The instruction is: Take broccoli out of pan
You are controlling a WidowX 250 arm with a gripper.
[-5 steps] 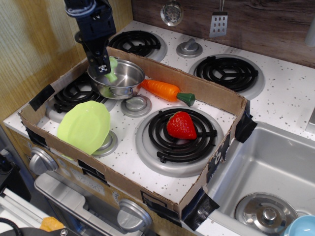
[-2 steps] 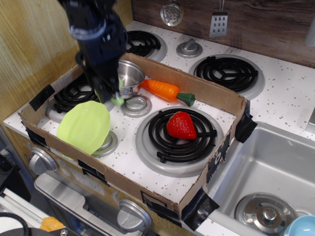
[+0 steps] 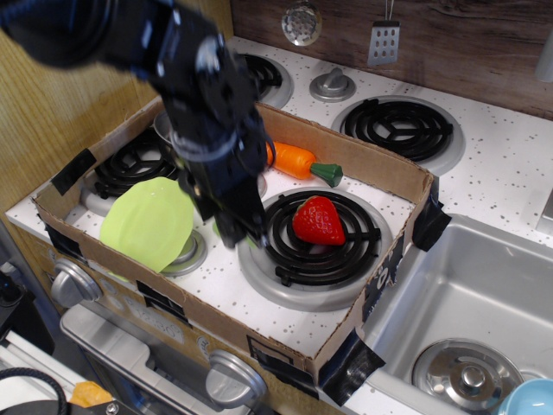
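Arm (image 3: 207, 121) moved right — now hides pan; strawberry (image 3: 318, 220) on burner (image 3: 315, 238).

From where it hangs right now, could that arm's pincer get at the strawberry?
Probably yes. The pincer hangs low at the left edge of the front burner, and the strawberry lies uncovered on that burner just to its right, with nothing between them. The pincer already seems to hold something, partly hidden by blur.

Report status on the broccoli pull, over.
Gripper low over the front burner's left edge, jaws hidden by blur. Broccoli partly visible, seemingly still held. Pan mostly hidden behind the arm. Strawberry close to the right.
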